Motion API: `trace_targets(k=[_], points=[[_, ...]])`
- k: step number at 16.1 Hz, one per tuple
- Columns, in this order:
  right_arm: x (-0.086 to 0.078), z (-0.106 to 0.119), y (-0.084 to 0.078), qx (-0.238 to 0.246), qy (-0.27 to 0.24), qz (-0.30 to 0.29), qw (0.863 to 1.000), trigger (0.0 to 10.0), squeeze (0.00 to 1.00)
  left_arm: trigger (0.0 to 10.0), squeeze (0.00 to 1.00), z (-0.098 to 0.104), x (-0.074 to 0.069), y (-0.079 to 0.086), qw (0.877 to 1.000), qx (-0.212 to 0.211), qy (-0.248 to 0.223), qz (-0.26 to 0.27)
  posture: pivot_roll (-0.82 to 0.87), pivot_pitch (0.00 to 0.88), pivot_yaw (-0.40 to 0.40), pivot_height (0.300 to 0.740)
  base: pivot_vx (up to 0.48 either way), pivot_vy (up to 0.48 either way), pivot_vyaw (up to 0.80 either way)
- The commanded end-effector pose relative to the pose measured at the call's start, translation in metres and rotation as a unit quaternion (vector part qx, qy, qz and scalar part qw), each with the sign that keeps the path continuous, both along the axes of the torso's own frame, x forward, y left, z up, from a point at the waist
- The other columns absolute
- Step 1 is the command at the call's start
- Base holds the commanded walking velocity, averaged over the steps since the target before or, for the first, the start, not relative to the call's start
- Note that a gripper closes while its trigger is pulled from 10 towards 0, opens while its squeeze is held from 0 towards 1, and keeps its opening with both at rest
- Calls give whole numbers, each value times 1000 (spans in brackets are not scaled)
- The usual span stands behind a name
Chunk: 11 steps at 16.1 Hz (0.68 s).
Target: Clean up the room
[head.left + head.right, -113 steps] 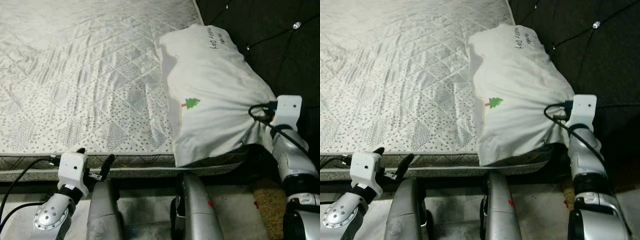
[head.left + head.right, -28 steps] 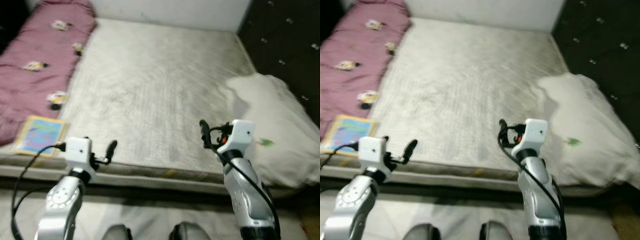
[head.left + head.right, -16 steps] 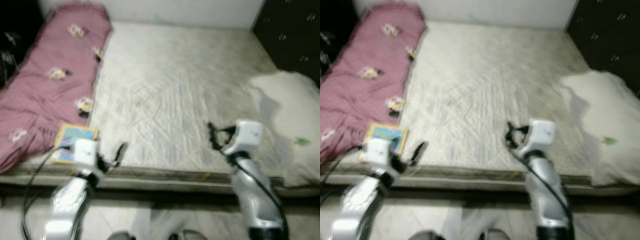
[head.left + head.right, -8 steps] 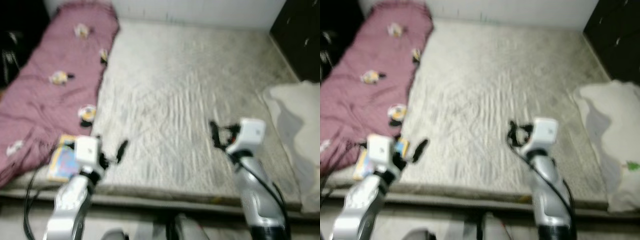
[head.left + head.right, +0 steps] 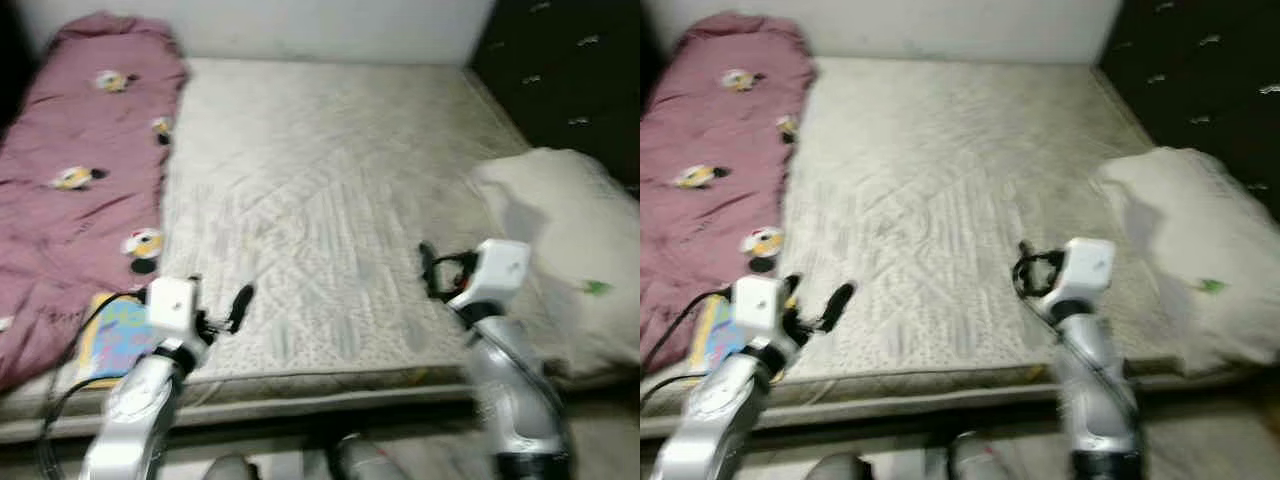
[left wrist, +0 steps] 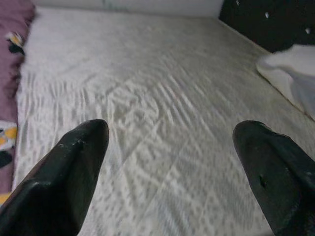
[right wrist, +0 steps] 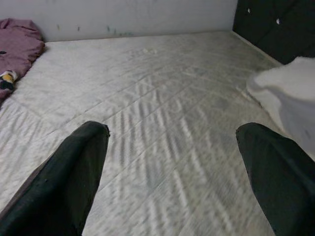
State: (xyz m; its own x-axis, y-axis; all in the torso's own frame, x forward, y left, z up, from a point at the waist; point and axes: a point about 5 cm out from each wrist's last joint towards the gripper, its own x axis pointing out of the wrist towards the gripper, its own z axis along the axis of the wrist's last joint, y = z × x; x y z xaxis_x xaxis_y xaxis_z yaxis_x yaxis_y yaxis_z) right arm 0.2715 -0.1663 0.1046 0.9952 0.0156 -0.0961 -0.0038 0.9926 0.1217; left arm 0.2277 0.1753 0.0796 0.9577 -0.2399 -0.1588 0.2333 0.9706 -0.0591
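Grippers first, nearest the robot: left gripper [image 5: 228, 308], fingers spread apart, empty, raised over the front edge of the bed; right gripper [image 5: 432, 272], fingers likewise apart, empty, raised over the mattress [image 5: 320, 190] further to the right. Book [image 5: 112, 338], colourful cover, flat at the front left corner of the bed, just beside the left gripper and touching the near end of the blanket. White pillow [image 5: 565, 250] with small green mark, at the right edge against the dark headboard [image 5: 570, 80]. Pink blanket [image 5: 75, 160], patterned, bunched along the left side, running to the far white wall [image 5: 300, 25].
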Motion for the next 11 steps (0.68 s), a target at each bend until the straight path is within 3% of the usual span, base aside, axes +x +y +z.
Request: trace_targets(k=[1, 3, 10, 11], points=[[0, 2, -4, -3, -3, -4, 1000, 10000, 0, 10000, 0, 3, 2, 0, 1000, 4, -5, -1, 26, 106, -49, 740, 0, 476, -656], [0, 2, -4, -4, -2, -3, 1000, 10000, 0, 10000, 0, 3, 2, 0, 1000, 4, -4, 0, 26, 106, -49, 740, 0, 476, -550], [-2, -3, -2, -11, 8, 7, 1000, 10000, 0, 10000, 0, 4, 4, 3, 999, 18, -14, 27, 25, 112, -50, 740, 0, 480, 0], [-2, -4, -2, -14, 9, 7, 1000, 10000, 0, 10000, 0, 4, 4, 5, 999, 18, -14, 35, 25, 112, -50, 740, 0, 0, 0]])
